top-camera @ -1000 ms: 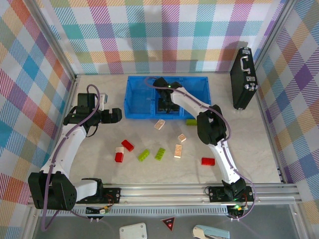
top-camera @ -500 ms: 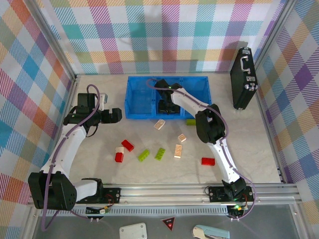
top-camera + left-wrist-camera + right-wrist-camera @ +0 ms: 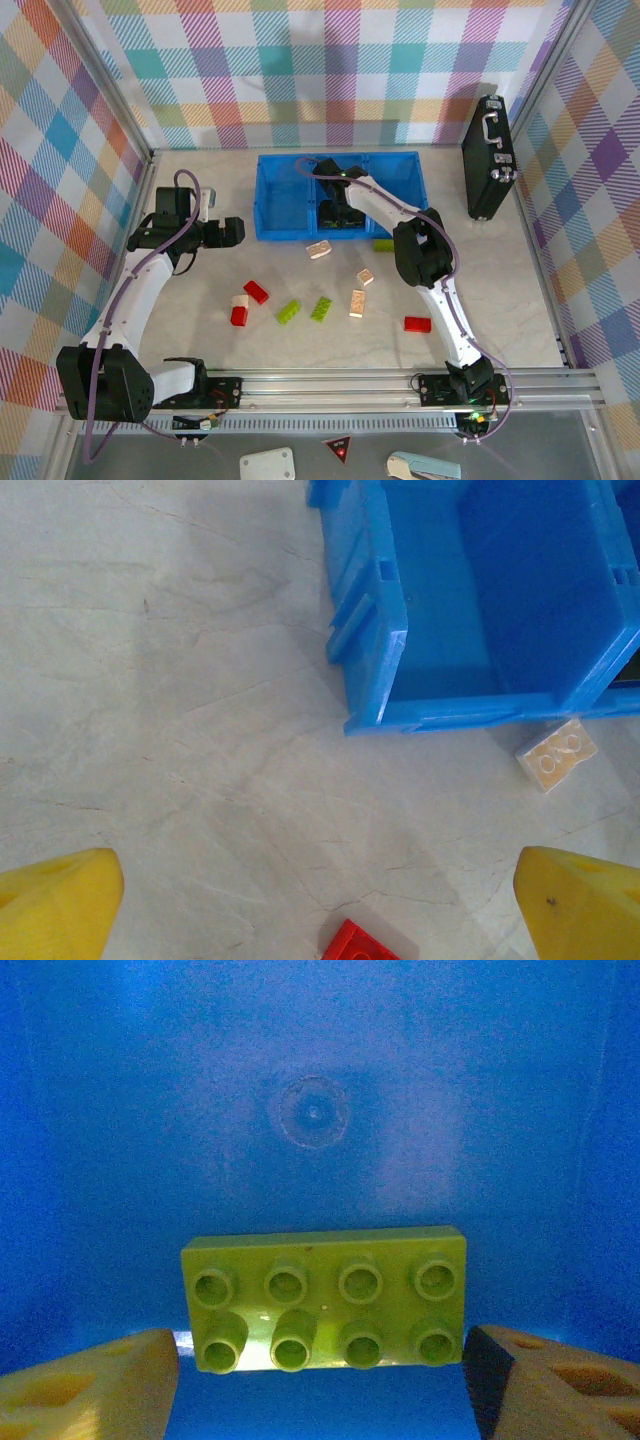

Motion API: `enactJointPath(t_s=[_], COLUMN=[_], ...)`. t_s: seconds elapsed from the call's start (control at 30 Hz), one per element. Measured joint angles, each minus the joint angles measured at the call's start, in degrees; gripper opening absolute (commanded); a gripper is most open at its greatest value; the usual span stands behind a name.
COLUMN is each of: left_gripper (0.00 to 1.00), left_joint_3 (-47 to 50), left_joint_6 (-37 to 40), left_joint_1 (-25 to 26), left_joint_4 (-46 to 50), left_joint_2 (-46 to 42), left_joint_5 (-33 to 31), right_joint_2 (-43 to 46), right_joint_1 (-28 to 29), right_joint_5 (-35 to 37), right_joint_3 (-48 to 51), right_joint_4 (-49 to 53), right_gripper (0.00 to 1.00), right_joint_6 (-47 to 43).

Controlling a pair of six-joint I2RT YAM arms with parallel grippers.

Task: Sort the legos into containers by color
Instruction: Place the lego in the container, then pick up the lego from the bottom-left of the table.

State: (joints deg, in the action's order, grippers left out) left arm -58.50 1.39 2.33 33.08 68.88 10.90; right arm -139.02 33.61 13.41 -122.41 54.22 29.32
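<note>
The blue bin stands at the back centre. My right gripper reaches down into its middle compartment. In the right wrist view a lime green lego lies studs-up on the blue floor, and my right gripper is open, its fingers just off the brick's two ends. Loose legos lie in front of the bin: beige, beige, red, green, red. My left gripper hangs open left of the bin, above a red lego and bare table.
A black case with a metal handle stands upright at the back right. Plaid walls close in the table on three sides. The bin's left compartment holds nothing. A beige lego lies right against the bin's front wall.
My right gripper's fingers have spread apart, letting go of the green lego inside the middle compartment. The bin has shifted slightly. My left arm has not moved.
</note>
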Motion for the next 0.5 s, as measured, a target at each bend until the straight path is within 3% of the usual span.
enactJointPath(t_s=[0.5], left_gripper=[1.00], left_joint_3=[0.2], left_joint_6=[0.0], left_joint_1=[0.0], left_joint_4=[0.0], left_joint_2=[-0.4], left_joint_5=[0.0], right_joint_2=[11.8], right_joint_1=[0.3], right_joint_5=[-0.6], right_joint_3=[2.0], right_joint_4=[1.6], right_gripper=[0.75], right_joint_6=[-1.3])
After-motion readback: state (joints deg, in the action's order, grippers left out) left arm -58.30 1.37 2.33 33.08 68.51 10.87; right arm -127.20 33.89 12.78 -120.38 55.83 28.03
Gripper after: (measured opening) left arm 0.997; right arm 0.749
